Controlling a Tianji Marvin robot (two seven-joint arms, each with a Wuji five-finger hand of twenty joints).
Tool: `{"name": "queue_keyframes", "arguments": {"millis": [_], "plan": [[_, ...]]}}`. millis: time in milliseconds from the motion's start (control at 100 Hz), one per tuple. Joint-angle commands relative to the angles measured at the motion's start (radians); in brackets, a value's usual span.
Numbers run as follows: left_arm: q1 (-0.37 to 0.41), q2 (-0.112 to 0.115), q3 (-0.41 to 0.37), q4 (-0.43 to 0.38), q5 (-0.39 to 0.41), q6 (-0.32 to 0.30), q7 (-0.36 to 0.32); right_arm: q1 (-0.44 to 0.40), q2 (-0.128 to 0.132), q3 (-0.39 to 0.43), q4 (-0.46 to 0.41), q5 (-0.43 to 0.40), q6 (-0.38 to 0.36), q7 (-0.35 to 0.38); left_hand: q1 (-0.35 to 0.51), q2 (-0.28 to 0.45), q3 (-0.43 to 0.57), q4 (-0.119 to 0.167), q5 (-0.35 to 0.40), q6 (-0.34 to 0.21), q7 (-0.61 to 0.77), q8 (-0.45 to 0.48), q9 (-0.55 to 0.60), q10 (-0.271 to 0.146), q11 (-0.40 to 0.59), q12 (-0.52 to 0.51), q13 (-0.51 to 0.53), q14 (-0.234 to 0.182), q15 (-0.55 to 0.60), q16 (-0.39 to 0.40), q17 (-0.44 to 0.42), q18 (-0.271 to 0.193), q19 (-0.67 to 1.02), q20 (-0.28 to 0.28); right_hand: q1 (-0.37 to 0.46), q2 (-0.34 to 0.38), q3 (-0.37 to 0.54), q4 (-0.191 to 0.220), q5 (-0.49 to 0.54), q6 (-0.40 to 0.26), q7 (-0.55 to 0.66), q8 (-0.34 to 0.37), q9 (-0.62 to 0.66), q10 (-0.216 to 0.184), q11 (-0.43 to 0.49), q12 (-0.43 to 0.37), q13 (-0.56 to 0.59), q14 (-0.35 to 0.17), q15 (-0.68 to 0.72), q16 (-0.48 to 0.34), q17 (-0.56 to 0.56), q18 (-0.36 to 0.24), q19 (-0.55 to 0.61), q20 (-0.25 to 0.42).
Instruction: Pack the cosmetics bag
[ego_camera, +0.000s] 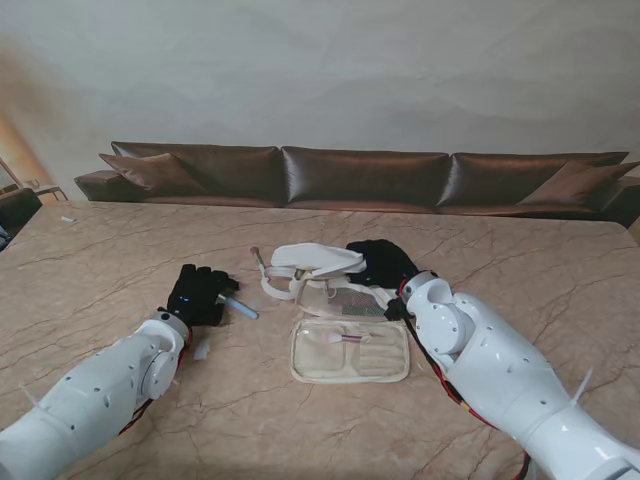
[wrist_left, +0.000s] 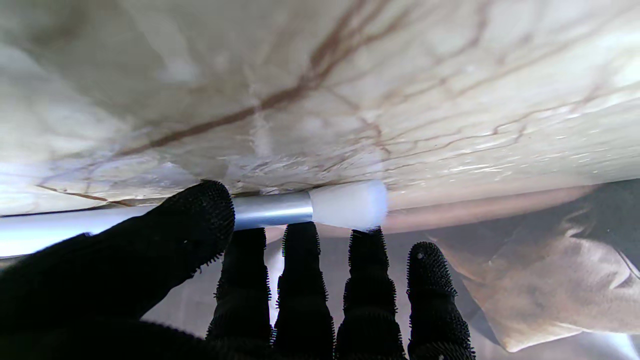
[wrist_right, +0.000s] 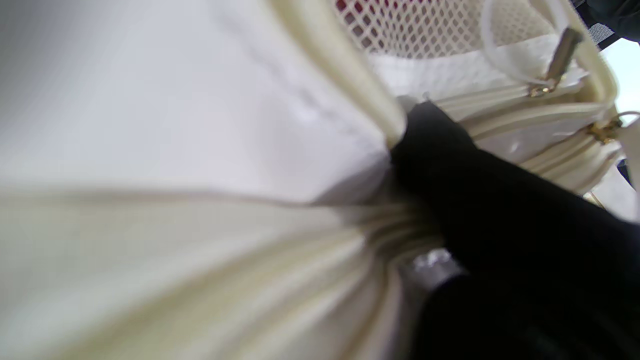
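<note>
left wrist: fingers (wrist_left: 300, 260) touching brush (wrist_left: 310, 207)

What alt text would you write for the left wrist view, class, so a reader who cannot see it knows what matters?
A black-gloved left hand closes around a makeup brush with a silver ferrule and white bristles, the thumb on its handle and the fingers beneath. Veined marble table fills the background, with a brown sofa cushion at one side.

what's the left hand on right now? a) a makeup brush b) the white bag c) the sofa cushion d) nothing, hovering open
a: the left hand has its thumb and fingers on a blue-handled makeup brush lying on the table, apart from the white bag.
</note>
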Motion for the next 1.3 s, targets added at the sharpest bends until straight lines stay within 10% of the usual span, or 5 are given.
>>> {"name": "queue_keyframes", "arguments": {"millis": [0,250,710,1120,1290], "plan": [[0.035,0.007,0.012,0.051,-0.005,0.001,-0.016,-0.009,-0.007,-0.002,-0.013,0.0,-0.001,0.002,0.002,-0.138,-0.1,-0.034,0.106,-0.057,0.234,0.105,0.016,0.007,0.021,0.003,0.008,0.004,0.009,-0.009,-0.011,0.006,0.003,0.021,0.081,0.101,0.056,0.017,0.049,-0.119,0.09,-0.002,0.04,-0.007,0.038,0.007,0.109,-0.041,0.099,0.019,0.059,-0.02,0.113,0.03],[0.028,-0.01,0.035,0.088,-0.038,-0.042,0.028,-0.012,-0.007,0.0,-0.016,-0.002,0.005,-0.001,0.087,-0.232,-0.193,-0.188,0.168,-0.216,0.521,0.149,0.074,-0.009,0.036,0.014,0.046,-0.002,0.024,-0.009,-0.011,0.005,0.036,0.025,0.081,0.101,0.056,0.017,0.048,-0.119,0.09,-0.002,0.039,-0.008,0.037,0.006,0.108,-0.041,0.101,0.019,0.059,-0.02,0.114,0.029],[0.036,-0.027,0.051,0.111,-0.073,-0.088,0.049,-0.007,-0.01,-0.009,-0.013,0.005,0.011,0.001,0.111,-0.24,-0.211,-0.192,0.265,-0.286,0.633,0.14,0.42,-0.117,0.142,0.087,0.319,-0.027,0.091,0.022,-0.004,0.007,0.094,0.033,0.08,0.101,0.056,0.017,0.049,-0.12,0.09,-0.002,0.04,-0.009,0.038,0.006,0.108,-0.041,0.101,0.017,0.059,-0.02,0.115,0.028],[0.05,-0.03,0.034,0.115,-0.074,-0.074,0.073,0.004,-0.016,-0.022,0.0,0.015,0.007,-0.006,0.146,-0.262,-0.192,-0.191,0.259,-0.284,0.652,0.136,0.694,-0.151,-0.007,0.438,0.495,-0.035,0.136,0.122,0.051,0.03,0.141,0.014,0.079,0.101,0.057,0.017,0.048,-0.124,0.09,-0.003,0.039,-0.009,0.037,0.004,0.108,-0.041,0.1,0.015,0.058,-0.018,0.117,0.028],[0.048,-0.038,0.045,0.129,-0.085,-0.073,0.086,0.005,-0.017,-0.024,0.0,0.016,0.008,-0.006,0.128,-0.267,-0.183,-0.194,0.236,-0.158,0.42,0.033,0.625,-0.167,0.016,0.565,0.421,-0.031,0.126,0.155,0.031,0.021,0.135,0.012,0.078,0.1,0.058,0.017,0.05,-0.126,0.09,-0.002,0.04,-0.01,0.036,0.003,0.108,-0.04,0.1,0.014,0.058,-0.018,0.117,0.027]]}}
